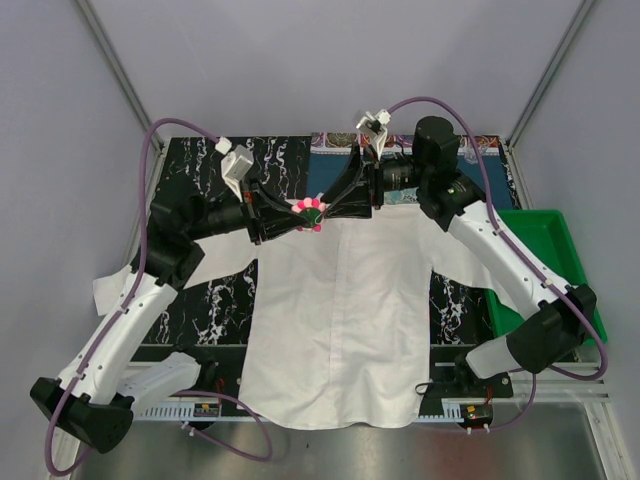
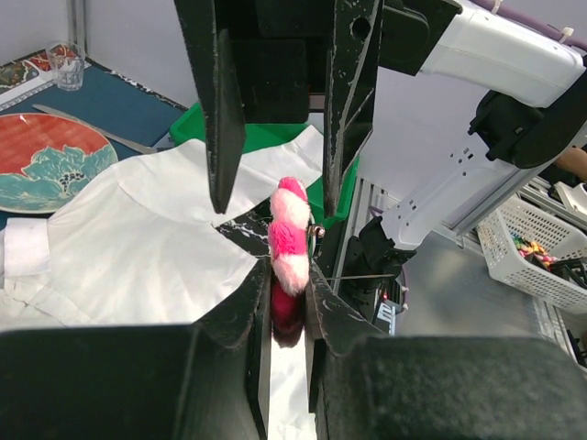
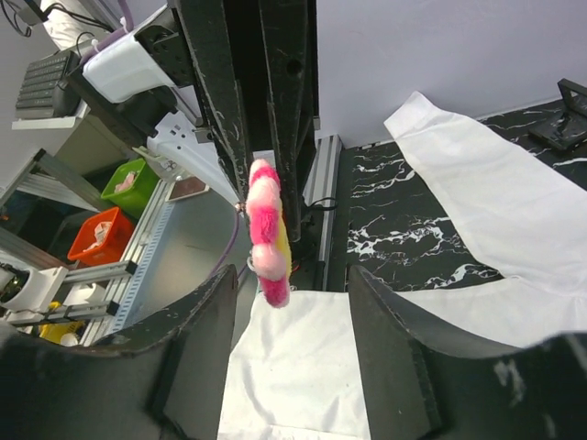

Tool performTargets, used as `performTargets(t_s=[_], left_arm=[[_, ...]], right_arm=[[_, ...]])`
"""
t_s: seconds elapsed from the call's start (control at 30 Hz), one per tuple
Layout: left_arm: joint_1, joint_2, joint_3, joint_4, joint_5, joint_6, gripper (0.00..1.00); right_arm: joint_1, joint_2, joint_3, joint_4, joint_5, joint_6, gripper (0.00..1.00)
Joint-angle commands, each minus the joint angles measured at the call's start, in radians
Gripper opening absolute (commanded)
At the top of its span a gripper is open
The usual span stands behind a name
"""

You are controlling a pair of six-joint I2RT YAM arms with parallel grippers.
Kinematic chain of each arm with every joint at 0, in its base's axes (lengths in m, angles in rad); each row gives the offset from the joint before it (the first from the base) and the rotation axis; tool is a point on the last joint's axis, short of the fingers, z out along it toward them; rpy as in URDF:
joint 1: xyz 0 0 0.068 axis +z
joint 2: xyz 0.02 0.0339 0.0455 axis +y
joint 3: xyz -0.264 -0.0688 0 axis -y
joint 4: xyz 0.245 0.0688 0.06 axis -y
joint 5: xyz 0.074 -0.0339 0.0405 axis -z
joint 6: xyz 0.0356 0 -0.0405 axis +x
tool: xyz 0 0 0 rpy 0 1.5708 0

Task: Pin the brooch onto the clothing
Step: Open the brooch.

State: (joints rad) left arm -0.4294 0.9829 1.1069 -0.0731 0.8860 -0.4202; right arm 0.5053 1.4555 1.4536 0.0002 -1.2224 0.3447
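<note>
The brooch (image 2: 287,240) is clamped edge-up between the nearly closed fingers of the left gripper (image 2: 286,275). The right gripper (image 3: 295,275) is about half open, with its fingers set to either side of the brooch and apart from it. In the top view, the brooch is held at 12 o'clock of the clothing (image 1: 335,310), at its upper edge. The clothing is spread on a black marbled table (image 1: 200,165). A green bin (image 1: 555,235) is located at 3 o'clock. The cell is enclosed by pale grey walls (image 1: 300,60).

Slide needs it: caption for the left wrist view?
The left pincer grips the brooch high above the shirt; right pincer open.
</note>
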Motion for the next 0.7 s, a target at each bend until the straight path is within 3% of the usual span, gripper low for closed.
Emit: performTargets(t_s=[0.0, 0.07, 0.27, 0.3, 0.4, 0.5, 0.67], left_arm=[[0.008, -0.003, -0.004, 0.070, 0.022, -0.041, 0.00], [0.008, 0.003, -0.004, 0.070, 0.016, -0.051, 0.00], [0.008, 0.008, -0.007, 0.093, 0.016, -0.066, 0.00], [0.008, 0.008, -0.010, 0.093, 0.011, -0.066, 0.00], [0.008, 0.016, -0.012, 0.085, 0.004, -0.072, 0.00], [0.008, 0.019, -0.012, 0.076, -0.001, -0.083, 0.00], [0.008, 0.022, -0.015, 0.055, 0.004, -0.100, 0.11]], right_arm=[[0.025, -0.001, 0.024, 0.007, -0.011, -0.013, 0.53], [0.030, 0.003, 0.025, 0.007, -0.006, -0.015, 0.43], [0.039, 0.014, 0.034, -0.061, 0.012, -0.033, 0.28], [0.039, 0.014, 0.037, -0.065, 0.011, -0.036, 0.17], [0.041, 0.016, 0.045, -0.066, 0.011, -0.033, 0.00], [0.041, 0.016, 0.048, -0.060, 0.009, -0.015, 0.00], [0.042, 0.031, 0.047, -0.060, 0.004, 0.045, 0.00]])
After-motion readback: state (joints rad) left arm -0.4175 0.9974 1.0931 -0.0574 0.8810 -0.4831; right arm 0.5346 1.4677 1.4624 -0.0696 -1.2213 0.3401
